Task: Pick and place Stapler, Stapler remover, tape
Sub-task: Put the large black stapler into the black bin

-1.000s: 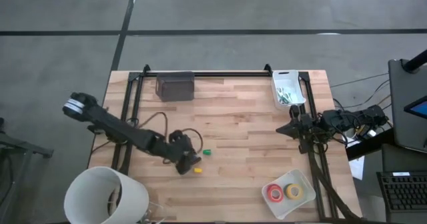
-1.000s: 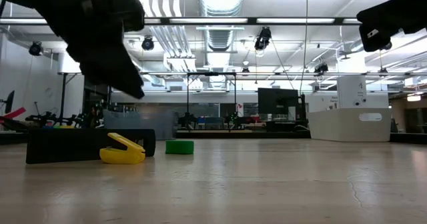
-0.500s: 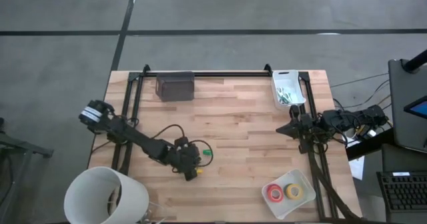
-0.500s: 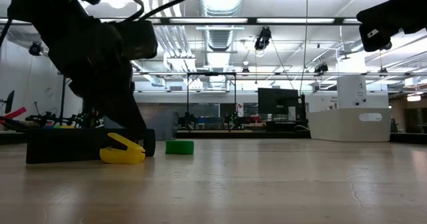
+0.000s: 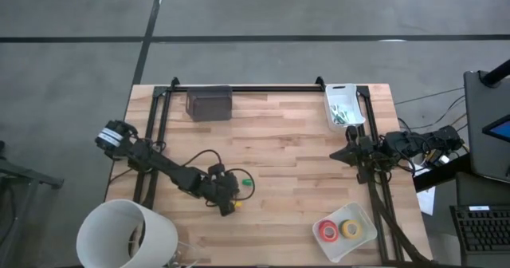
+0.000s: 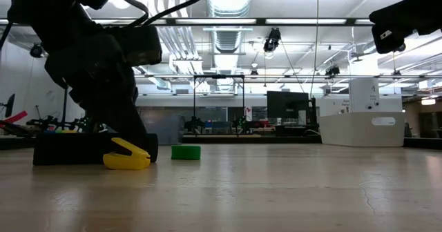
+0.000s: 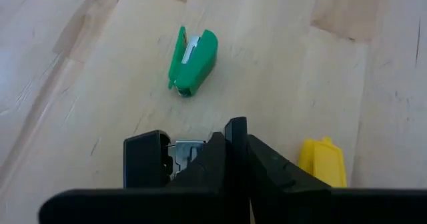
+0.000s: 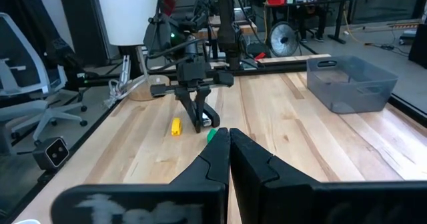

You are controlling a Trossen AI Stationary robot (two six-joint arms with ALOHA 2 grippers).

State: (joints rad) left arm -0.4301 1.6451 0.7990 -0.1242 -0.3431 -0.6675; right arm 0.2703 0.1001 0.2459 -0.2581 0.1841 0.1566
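The black stapler (image 6: 69, 151) lies flat on the wooden table; its metal-fronted end (image 7: 175, 154) shows in the left wrist view. My left gripper (image 7: 229, 139) is down on it at the table's near left (image 5: 228, 199), fingers shut. Close by on the table lie a green staple remover (image 7: 193, 61) and a yellow one (image 7: 322, 163). A red tape roll (image 5: 328, 230) and a yellow one (image 5: 350, 229) sit in a white tray (image 5: 362, 214) at the near right. My right gripper (image 8: 229, 139) waits shut at the table's right side (image 5: 339, 154). My left gripper is shut at the stapler, its two fingers (image 7: 220, 151) together just behind the metal-fronted end (image 7: 187, 154). The fingers slant down from the table's left. The stapler rests flat on the table; the fingers hide the place of contact itself.
A dark grey box (image 5: 209, 103) stands at the far edge and a white bin (image 5: 343, 107) with green bits at the far right. A big white cylinder (image 5: 127, 234) stands at the near left corner. Bare wood lies between the arms.
My left gripper has sunk from well above the table down onto the stapler, moving a little toward the table's right. The stapler and both staple removers lie where they were.
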